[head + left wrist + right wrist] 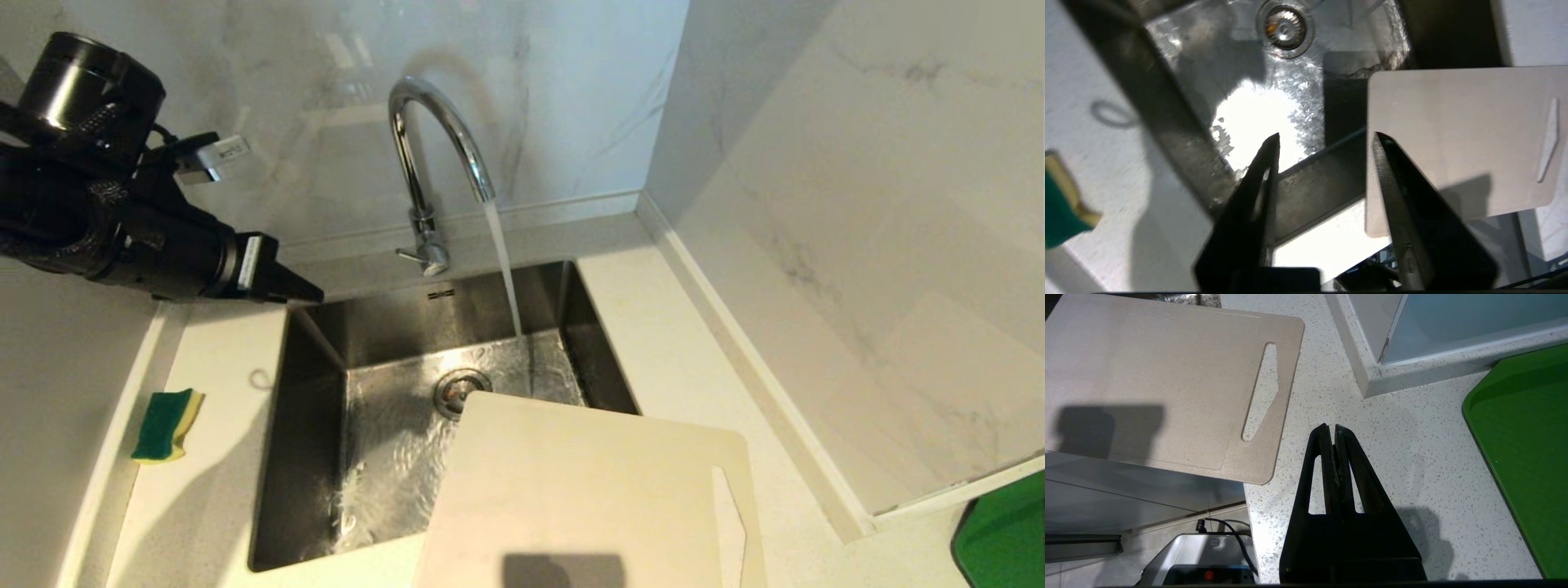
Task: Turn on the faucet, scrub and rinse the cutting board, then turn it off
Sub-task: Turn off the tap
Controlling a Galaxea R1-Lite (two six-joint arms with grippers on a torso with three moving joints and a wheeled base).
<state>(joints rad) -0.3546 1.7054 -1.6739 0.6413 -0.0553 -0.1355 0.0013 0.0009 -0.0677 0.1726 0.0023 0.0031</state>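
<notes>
The left gripper (1327,136) hangs in the air with its two black wedge-shaped fingers parted and nothing between them, raised above the left side of the steel sink (310,457). Directly beneath its tips lie the wet, rippling sink floor and the round drain (1285,26). Just past one finger, the cutting board (1457,139), a flat, matte, cream plastic slab with rounded corners and a slanted handle slot, bridges the sink's corner, probably parked there within reach of the stream. Beyond the other finger, a green-and-yellow sponge (167,425) waits on the speckled counter. Farther off, the chrome gooseneck faucet (433,155) is running. The right gripper (1331,430) is pressed together over the counter beside the board.
</notes>
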